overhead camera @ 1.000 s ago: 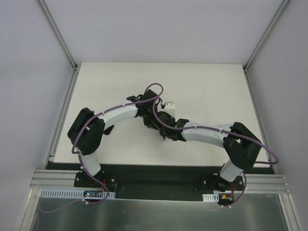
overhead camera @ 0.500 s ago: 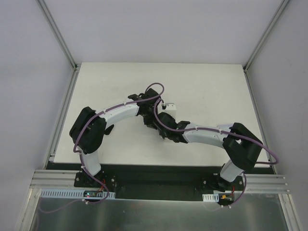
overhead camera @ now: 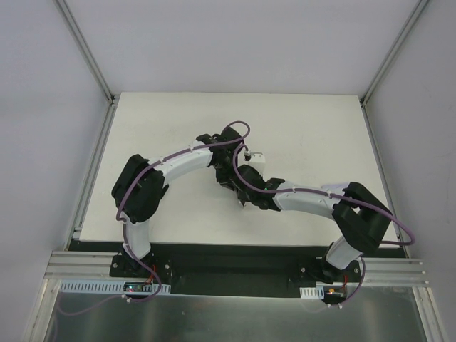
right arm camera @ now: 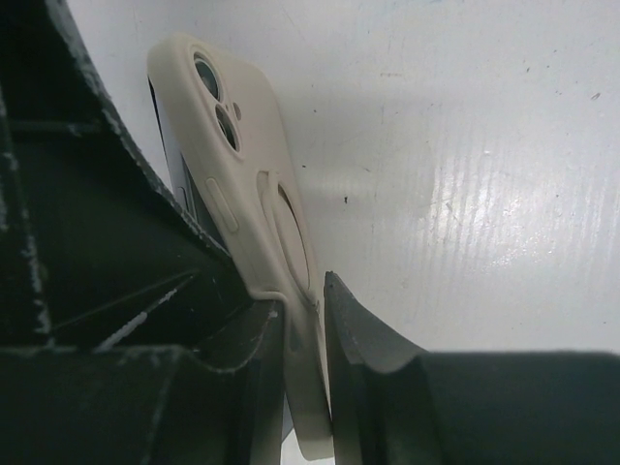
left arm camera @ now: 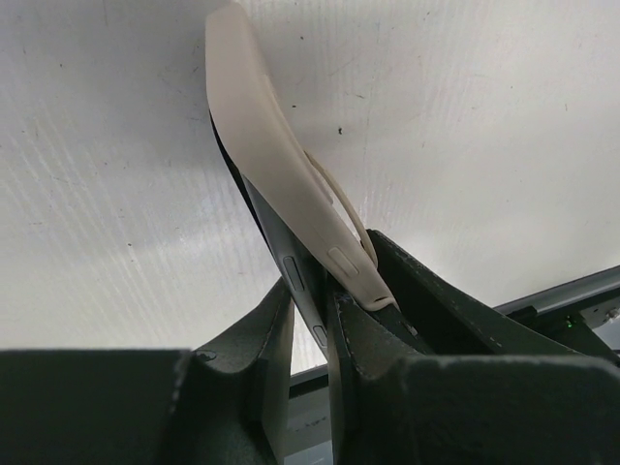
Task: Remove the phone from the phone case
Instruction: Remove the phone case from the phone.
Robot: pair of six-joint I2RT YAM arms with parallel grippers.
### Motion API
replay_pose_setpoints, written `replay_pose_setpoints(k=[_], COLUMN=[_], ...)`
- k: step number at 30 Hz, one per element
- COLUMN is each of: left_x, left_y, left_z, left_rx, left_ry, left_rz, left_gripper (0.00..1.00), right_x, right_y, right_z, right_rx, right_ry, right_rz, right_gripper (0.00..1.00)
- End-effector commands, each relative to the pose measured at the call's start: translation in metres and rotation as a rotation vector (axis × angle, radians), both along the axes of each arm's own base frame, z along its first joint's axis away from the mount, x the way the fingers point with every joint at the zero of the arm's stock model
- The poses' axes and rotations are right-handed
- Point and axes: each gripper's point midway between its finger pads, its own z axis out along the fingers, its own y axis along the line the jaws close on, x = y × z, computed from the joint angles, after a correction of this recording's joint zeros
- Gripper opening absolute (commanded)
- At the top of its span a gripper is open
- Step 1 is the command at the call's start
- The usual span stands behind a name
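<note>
1. The phone [left arm camera: 266, 232] and its cream phone case [left arm camera: 247, 116] were held by the left arm, raised over the middle of the tabletop [overhead camera: 178, 121].
2. The left gripper [left arm camera: 315, 310] had its jaws clamped on the dark phone body. The case bowed away from it on the right side.
3. The right gripper [right arm camera: 302, 295] had its jaws part open around the case, not yet closed on it, at the end away from the camera cut-outs.
4. In each wrist view the long axis ran straight out from the jaws. Only the left arm already gripped.
5. Judging from this, the case was partly peeled. The coming move probably turned on pulling the two grippers apart across the phone's thickness.
</note>
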Motion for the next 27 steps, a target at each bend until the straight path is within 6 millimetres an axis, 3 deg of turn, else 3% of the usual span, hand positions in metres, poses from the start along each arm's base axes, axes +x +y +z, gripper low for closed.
replay_pose_setpoints(k=[1,7,12,21,27], left_x=[-0.029,-0.024,-0.024,-0.012,-0.013], left_y=[0.035,0.03,0.031,0.025,0.02], left_z=[0.002,0.006,0.005,0.01,0.009], left_rx=[0.136,0.121,0.124,0.094,0.076], left_ry=[0.127,0.113,0.117,0.098,0.112], left_rz=[-0.03,-0.034,-0.031,-0.08,-0.148], left_gripper=[0.0,0.0,0.0,0.0,0.0], right_x=[-0.077,-0.084,-0.089,-0.094,-0.091], right_y=[-0.121,-0.12,-0.126,-0.145,-0.131], right_z=[-0.078,-0.102,-0.105,-0.071,-0.052], right_rx=[-0.562,-0.602,-0.612,-0.677,-0.688], right_ry=[0.334,0.398,0.405,0.316,0.23], right_rz=[0.062,0.065,0.053,0.034,0.099], right_gripper=[0.21,0.22,0.2,0.23,0.24])
